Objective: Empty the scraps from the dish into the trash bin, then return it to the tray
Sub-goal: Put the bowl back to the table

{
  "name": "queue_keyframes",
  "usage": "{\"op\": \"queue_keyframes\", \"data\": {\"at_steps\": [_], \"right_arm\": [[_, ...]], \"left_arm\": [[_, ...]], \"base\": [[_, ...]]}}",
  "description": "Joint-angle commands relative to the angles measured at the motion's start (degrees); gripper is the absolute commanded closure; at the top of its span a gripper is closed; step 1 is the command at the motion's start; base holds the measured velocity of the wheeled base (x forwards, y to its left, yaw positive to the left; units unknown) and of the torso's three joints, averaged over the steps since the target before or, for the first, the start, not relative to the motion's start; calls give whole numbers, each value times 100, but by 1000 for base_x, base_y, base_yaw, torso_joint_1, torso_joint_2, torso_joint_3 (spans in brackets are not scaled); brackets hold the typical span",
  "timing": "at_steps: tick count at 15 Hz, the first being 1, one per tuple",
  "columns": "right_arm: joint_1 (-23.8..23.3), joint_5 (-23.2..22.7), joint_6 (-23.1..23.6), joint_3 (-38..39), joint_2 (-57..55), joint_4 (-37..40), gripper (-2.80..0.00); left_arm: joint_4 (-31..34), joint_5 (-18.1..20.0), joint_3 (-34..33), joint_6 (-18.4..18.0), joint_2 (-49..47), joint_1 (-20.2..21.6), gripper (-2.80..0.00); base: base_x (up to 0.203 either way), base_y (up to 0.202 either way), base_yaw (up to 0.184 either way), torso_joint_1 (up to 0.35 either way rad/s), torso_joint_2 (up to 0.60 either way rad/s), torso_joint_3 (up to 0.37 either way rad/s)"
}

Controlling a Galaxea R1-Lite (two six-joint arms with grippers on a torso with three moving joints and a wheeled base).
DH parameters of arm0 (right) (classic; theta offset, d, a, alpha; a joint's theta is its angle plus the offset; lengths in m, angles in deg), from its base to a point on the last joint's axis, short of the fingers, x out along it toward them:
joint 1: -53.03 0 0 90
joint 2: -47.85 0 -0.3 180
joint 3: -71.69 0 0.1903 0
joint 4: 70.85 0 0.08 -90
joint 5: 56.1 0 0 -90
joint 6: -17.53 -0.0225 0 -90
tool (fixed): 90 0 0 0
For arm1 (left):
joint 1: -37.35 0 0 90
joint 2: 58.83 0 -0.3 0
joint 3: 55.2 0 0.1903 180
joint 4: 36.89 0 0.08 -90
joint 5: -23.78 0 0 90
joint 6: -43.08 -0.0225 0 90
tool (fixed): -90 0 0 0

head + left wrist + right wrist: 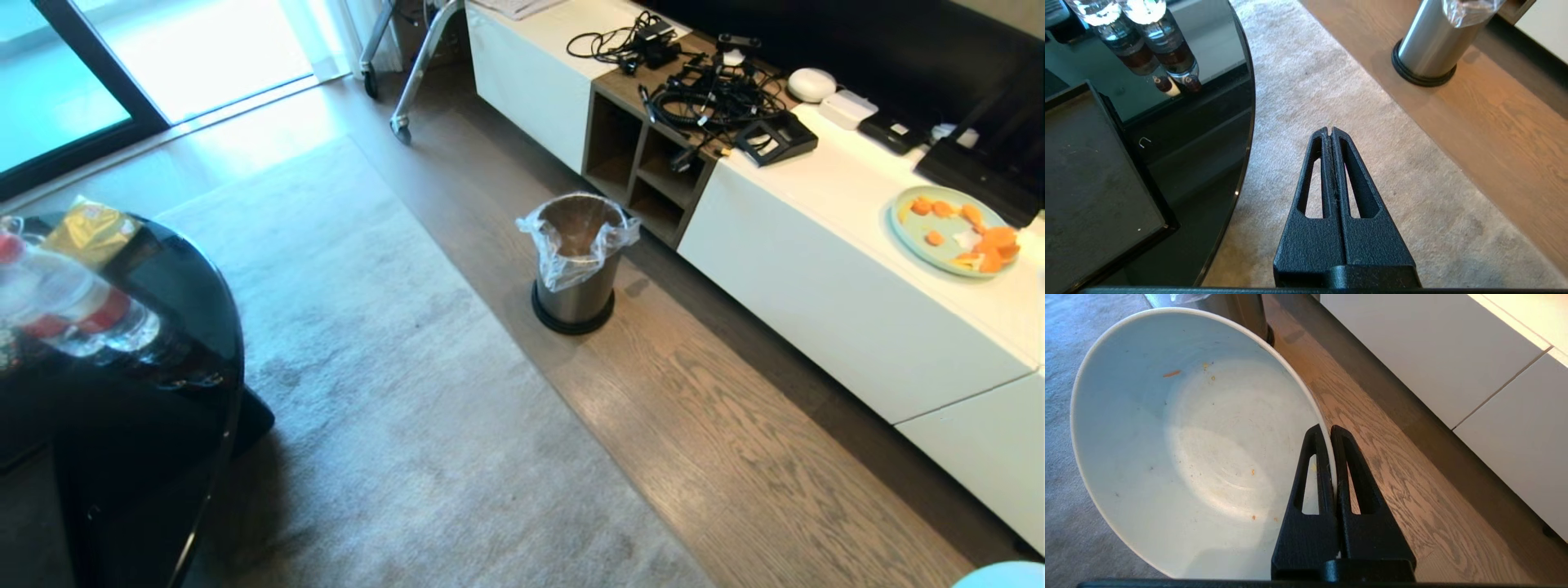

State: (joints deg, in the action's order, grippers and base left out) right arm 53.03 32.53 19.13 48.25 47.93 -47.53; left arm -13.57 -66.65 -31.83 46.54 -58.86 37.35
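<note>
My right gripper (pixel 1327 428) is shut on the rim of the dish (pixel 1180 437), a white deep-sided bowl held above the carpet's edge and the wooden floor. Of the scraps, only a few tiny orange flecks (pixel 1171 373) cling to its inside. The trash bin (pixel 578 269), brushed steel with a clear bag liner, stands on the wooden floor beside the low cabinet; its base (pixel 1431 45) also shows in the left wrist view. The black tray (pixel 1090 171) lies on the dark table. My left gripper (pixel 1330 130) hangs shut and empty over the carpet, next to the table's edge.
A round black glass table (pixel 188 327) at the left carries water bottles (pixel 73 306) and a yellow snack bag (pixel 90 229). A long white cabinet (pixel 816 269) runs along the right, bearing a pale-green plate with orange pieces (pixel 951 233) and tangled cables (pixel 710 90). Grey carpet (pixel 392 392) lies between them.
</note>
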Motion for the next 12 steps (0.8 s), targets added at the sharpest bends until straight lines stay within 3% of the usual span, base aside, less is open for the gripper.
{"op": "queue_keyframes", "data": {"at_steps": [1,12], "right_arm": [[0,-3,-2,7,-7,-4,0],[2,-3,7,3,-7,-4,0]], "left_arm": [[-4,-1,0,5,-2,0,0],[-4,-1,0,14,2,0,0]], "base": [[0,0,0,-1,4,209],[0,0,0,3,1,202]]}}
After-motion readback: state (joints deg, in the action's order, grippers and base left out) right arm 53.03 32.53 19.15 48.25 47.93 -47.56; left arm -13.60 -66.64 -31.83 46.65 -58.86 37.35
